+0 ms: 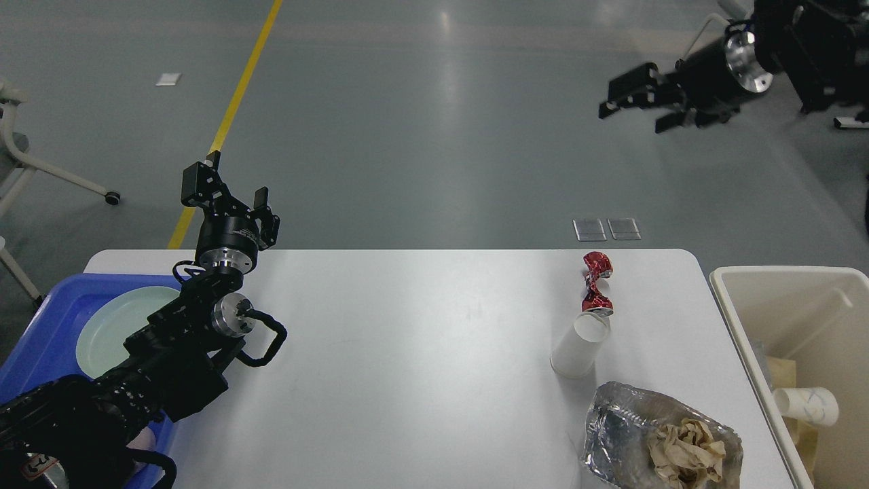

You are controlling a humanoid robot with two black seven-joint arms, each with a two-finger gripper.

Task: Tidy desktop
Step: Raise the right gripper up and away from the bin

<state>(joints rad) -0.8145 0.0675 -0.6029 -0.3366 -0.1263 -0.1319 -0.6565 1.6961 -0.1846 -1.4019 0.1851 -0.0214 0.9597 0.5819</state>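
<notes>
The white desktop (407, 367) fills the lower view. On its right side lie a crushed red can (595, 282), a white paper cup (579, 350) standing on its end just below the can, and a crumpled foil container (652, 428) holding wadded brown paper (686, 451). My left gripper (233, 187) is open and empty, raised above the desktop's far left edge. My right gripper (628, 105) is open and empty, held high over the floor beyond the desktop's far right corner, well above the can.
A blue tray (41, 346) with a pale green plate (112, 326) sits at the left under my left arm. A cream bin (801, 367) at the right holds a paper cup (808, 405) and scraps. A chair base (41, 170) stands far left on the floor.
</notes>
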